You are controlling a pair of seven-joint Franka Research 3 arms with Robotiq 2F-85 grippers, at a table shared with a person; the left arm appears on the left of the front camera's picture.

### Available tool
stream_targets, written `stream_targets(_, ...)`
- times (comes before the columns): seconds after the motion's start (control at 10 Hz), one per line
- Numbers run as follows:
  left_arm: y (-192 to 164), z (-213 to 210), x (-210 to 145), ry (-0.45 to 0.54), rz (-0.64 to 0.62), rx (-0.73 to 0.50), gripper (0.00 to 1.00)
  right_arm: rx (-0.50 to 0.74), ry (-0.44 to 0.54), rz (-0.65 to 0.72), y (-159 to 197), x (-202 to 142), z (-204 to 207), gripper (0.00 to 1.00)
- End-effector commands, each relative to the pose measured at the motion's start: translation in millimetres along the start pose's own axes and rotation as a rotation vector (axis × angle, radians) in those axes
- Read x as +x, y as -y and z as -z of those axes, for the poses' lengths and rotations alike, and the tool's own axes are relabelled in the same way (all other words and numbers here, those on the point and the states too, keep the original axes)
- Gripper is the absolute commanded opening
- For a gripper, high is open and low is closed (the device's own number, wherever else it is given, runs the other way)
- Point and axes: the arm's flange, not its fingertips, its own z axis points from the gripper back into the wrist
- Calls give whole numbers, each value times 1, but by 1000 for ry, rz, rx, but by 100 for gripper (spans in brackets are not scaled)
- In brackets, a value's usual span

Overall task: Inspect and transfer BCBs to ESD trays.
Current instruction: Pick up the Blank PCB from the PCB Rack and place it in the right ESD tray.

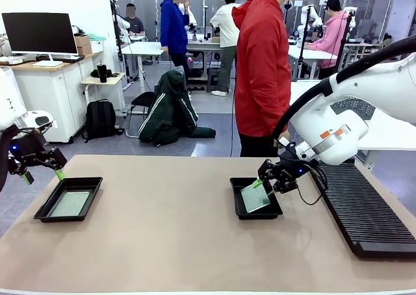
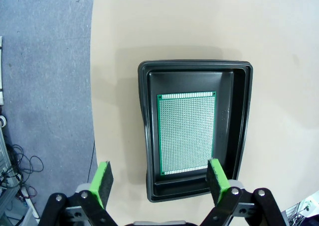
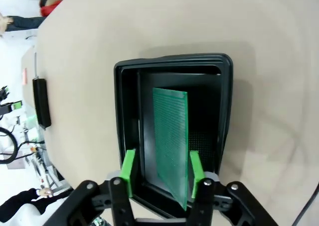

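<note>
Two black ESD trays sit on the table. The left tray [image 1: 45,210] [image 2: 144,136] holds a pale green BCB [image 1: 70,203] [image 2: 187,133] lying flat on its floor. My left gripper [image 1: 43,175] [image 2: 159,183] hovers open above that tray's near end, touching nothing. In the right tray [image 1: 273,212] [image 3: 124,116] a second BCB [image 1: 253,198] [image 3: 170,131] stands tilted, its right edge raised between the fingers of my right gripper [image 1: 264,183] [image 3: 162,170]. Those jaws stand apart, wider than the board is thick, with the board leaning close to one green pad [image 3: 196,167].
A long black ribbed rack [image 1: 364,210] lies along the table's right side, just beside the right tray. A person in a red hooded top [image 1: 263,67] stands at the far edge. The table's left edge and the floor beyond [image 2: 45,111] are close to the left tray.
</note>
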Motion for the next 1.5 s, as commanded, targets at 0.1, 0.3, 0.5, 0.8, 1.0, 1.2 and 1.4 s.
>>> stream_targets(0.1, -1, 2, 0, 6, 2, -1, 100, -182, 21, 16, -35, -14, -26, 80)
stream_targets(0.3, -1, 2, 0, 6, 2, -1, 100, -267, 14, 19, -53, -22, -49, 96)
stream_targets(0.5, -1, 2, 0, 6, 2, -1, 100, -333, 12, 16, -64, -27, -69, 100)
stream_targets(0.8, -1, 2, 0, 6, 2, -1, 100, -420, -8, 7, -76, -30, -81, 100)
stream_targets(1.0, -1, 2, 0, 6, 2, -1, 100, -385, 3, -7, -69, -32, -79, 100)
stream_targets(1.2, -1, 2, 0, 6, 2, -1, 100, -385, 3, -7, -69, -32, -79, 100)
stream_targets(1.4, -1, 2, 0, 6, 2, -1, 100, -385, 3, -7, -69, -32, -79, 100)
